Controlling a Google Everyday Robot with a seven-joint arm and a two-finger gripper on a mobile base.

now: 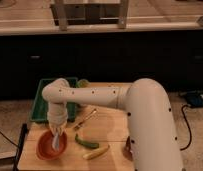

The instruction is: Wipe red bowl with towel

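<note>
A red bowl sits on the wooden table at the front left. My gripper points down into the bowl from above. It holds a pale towel that hangs into the bowl and touches its inside. The white arm reaches across the table from the right.
A green tray lies behind the bowl at the back left. A utensil lies mid-table. A green vegetable and a pale one lie right of the bowl. A dark counter stands behind.
</note>
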